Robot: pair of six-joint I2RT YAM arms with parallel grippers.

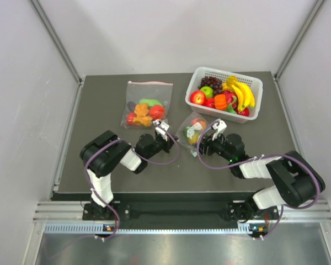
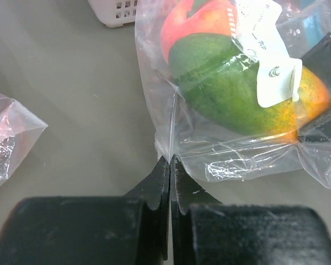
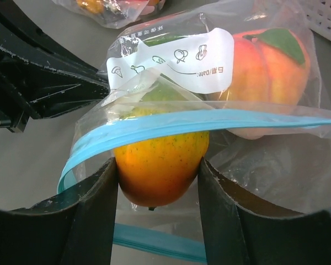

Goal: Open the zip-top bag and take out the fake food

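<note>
The zip-top bag (image 1: 191,132) lies on the dark table (image 1: 99,105) just below the centre of the overhead view. It sits between the two grippers and near the lower left corner of the white basket (image 1: 252,83) of fruit. The fake food (image 1: 196,127) shows through its clear film as orange, red and green. To the upper left a larger bag (image 1: 148,102) with a pink strip lies flat, apart from it.

In the left wrist view we see the left gripper (image 2: 170,164) at the bottom centre with its jaws pressed fully together. A fold in the bag's lower edge runs straight down into their tips, so we read it as pinching the film there. Above, a green piece (image 2: 220,88) and a peach-red piece (image 2: 185,25) lie behind the plastic, with a white print (image 2: 276,83) across them.

In the right wrist view one half of the teal zip strip (image 3: 220,118) arcs across the middle of the frame and the other half runs along the bottom, so the mouth stands open. The right gripper (image 3: 157,165) has its jaws partway apart and clamped on an orange-yellow piece (image 3: 160,182), touching it on both sides between the two halves of the strip. A peach piece with a green leaf (image 3: 276,66) lies farther in, at the upper right.
</note>
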